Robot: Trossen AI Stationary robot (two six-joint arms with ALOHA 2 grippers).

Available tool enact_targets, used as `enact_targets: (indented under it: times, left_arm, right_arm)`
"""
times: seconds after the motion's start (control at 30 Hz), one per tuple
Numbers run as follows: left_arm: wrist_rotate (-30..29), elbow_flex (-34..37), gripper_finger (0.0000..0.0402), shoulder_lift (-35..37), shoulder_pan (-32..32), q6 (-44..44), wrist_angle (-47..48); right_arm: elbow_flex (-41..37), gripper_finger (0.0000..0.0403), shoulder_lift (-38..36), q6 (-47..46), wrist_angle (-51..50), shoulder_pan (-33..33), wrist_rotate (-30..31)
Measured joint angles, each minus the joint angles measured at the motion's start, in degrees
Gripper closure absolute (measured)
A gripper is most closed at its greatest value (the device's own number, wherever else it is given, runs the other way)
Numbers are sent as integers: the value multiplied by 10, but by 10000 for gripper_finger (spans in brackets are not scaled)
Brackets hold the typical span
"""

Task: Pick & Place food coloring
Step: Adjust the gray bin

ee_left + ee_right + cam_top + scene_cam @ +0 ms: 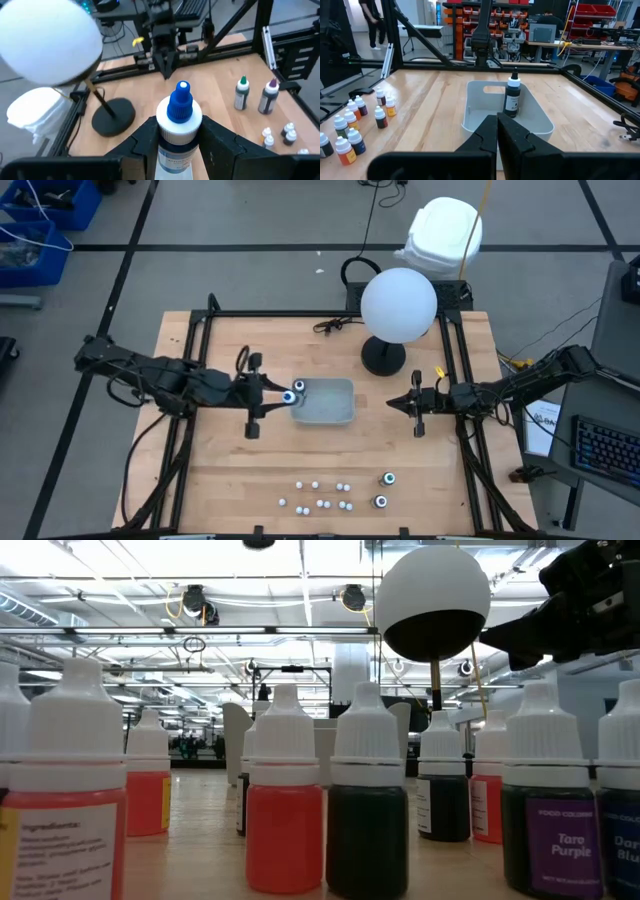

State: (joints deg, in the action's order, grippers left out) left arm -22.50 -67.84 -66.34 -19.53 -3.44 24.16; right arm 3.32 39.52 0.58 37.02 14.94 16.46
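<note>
Left gripper (175,140): I have its fingers clamped on blue-capped bottle (179,117), over grey tray (325,405)'s left rim.
Handling: light, rigid, slick; grip body.
Right gripper (412,404): clenched, right of tray.

A wooden table (230,480) with a black frame stands on a grey floor (250,220) marked with dark lines. A white globe lamp (398,303) on a black round base sits at the table's far side. Blue bins (40,225) rest on the floor. Beyond, red shelving (485,15) and workbenches line the room under ceiling lights (120,585).
</note>
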Motion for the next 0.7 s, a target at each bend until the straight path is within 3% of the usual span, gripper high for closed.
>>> enact_targets:
  times: [0.23, 0.47, 0.7]
  left_arm:
    - [-8, 142, 277, 53, 6, 10, -126]
    - [-9, 258, 277, 56, 20, 31, -244]
    - [-11, 324, 277, 55, 41, 56, -316]
  right_arm:
    - [0, 401, 0, -4, 0, 0, 0]
    - [0, 401, 1, -4, 0, 0, 0]
    - [0, 401, 1, -4, 0, 0, 0]
